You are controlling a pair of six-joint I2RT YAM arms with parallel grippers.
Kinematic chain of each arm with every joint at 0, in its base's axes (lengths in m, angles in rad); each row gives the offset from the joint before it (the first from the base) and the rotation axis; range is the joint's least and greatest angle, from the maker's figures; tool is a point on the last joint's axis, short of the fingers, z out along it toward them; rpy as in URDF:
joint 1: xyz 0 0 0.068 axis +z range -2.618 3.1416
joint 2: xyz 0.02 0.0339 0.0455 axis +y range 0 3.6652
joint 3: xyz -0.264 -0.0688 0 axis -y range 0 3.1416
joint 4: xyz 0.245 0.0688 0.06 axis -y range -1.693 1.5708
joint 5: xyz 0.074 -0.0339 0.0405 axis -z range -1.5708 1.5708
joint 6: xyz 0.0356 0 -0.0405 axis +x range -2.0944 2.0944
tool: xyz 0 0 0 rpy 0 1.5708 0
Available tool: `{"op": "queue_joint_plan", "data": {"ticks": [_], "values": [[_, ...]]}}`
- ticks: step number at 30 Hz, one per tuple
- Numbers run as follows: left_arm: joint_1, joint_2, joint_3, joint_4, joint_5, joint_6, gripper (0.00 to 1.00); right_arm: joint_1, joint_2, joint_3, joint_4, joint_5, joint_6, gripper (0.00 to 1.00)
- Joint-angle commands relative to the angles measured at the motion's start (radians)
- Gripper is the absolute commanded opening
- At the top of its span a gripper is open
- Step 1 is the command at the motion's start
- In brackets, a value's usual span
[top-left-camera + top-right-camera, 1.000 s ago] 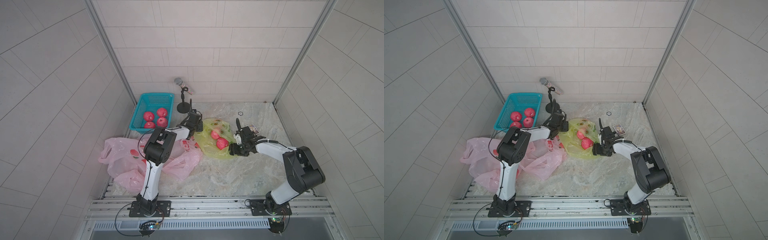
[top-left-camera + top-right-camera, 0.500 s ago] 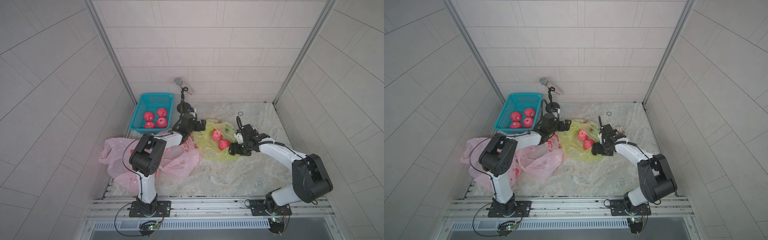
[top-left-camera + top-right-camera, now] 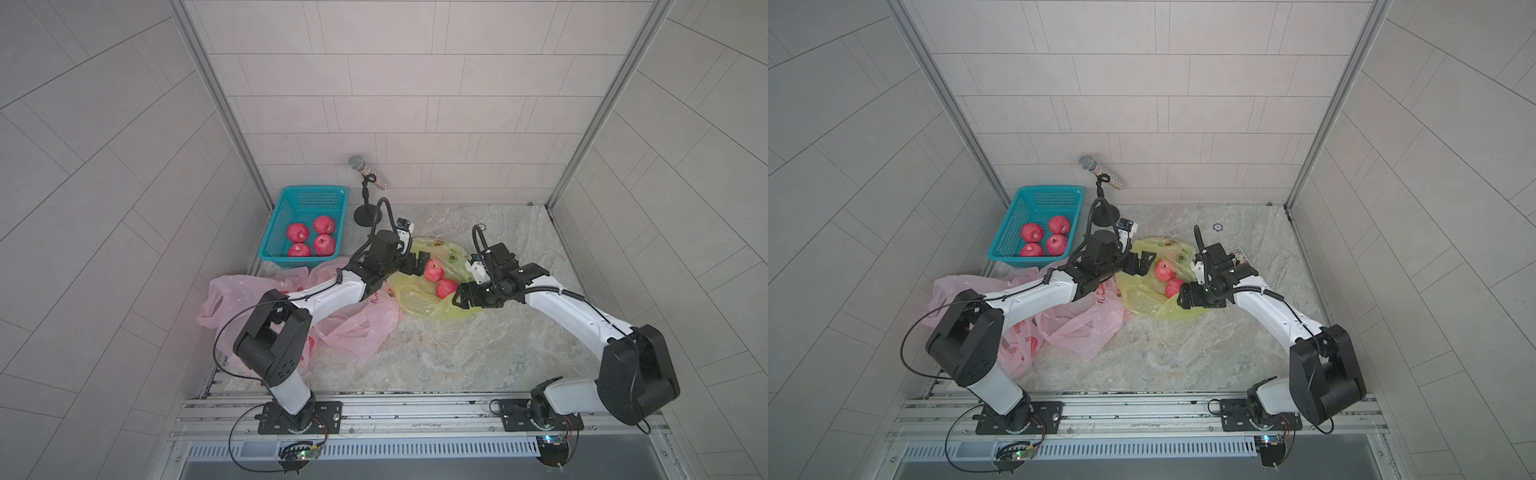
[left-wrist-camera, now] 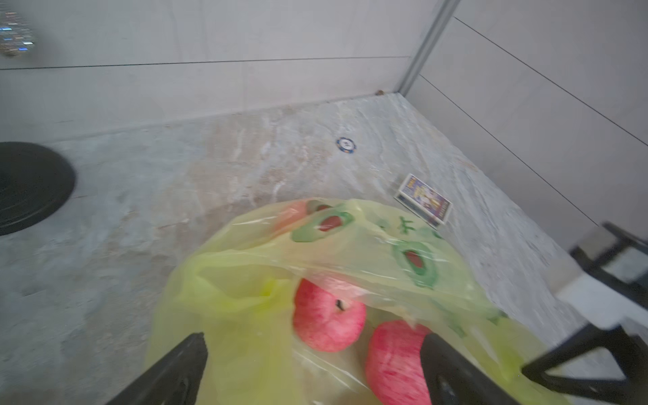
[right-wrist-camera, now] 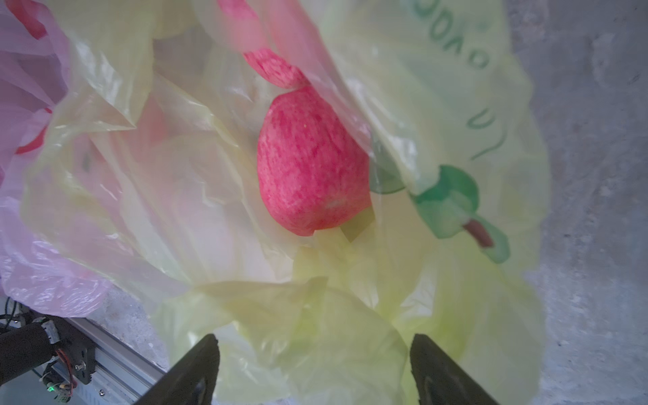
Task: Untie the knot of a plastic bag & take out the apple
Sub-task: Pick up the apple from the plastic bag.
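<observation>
A yellow plastic bag (image 3: 419, 305) lies open on the marble tabletop (image 3: 457, 353). Inside, the farther apple (image 3: 433, 270) sits just before the left gripper (image 4: 312, 336), jaws spread wide and empty. The nearer apple (image 3: 446, 288) lies beside the right gripper (image 5: 314, 338), jaws likewise parted, clamping nothing.

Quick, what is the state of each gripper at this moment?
Left gripper: open, holding nothing, jaws wide beside the yellow bag.
Right gripper: open, holding nothing, loose bag plastic between the jaws.
</observation>
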Motion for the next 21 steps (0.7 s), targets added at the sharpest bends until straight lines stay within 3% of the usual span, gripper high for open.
{"op": "queue_joint_plan", "data": {"ticks": [1, 9, 11, 17, 21], "values": [[-0.047, -0.016, 0.027, -0.155, 0.026, 0.075, 1.00, 0.006, -0.032, 0.050, -0.057, 0.007, -0.037, 0.83], [-0.112, 0.049, 0.038, -0.210, 0.011, 0.060, 1.00, 0.006, 0.005, 0.052, 0.089, -0.003, -0.049, 0.57], [-0.121, 0.074, 0.051, -0.225, -0.004, 0.055, 1.00, 0.004, 0.053, 0.044, 0.102, -0.029, -0.041, 0.44], [-0.131, 0.121, 0.082, -0.229, 0.010, 0.072, 1.00, -0.002, 0.116, -0.046, 0.084, -0.063, -0.026, 0.20], [-0.145, 0.134, 0.089, -0.208, 0.019, 0.084, 1.00, -0.021, 0.077, -0.123, 0.100, -0.017, 0.020, 0.17]]}}
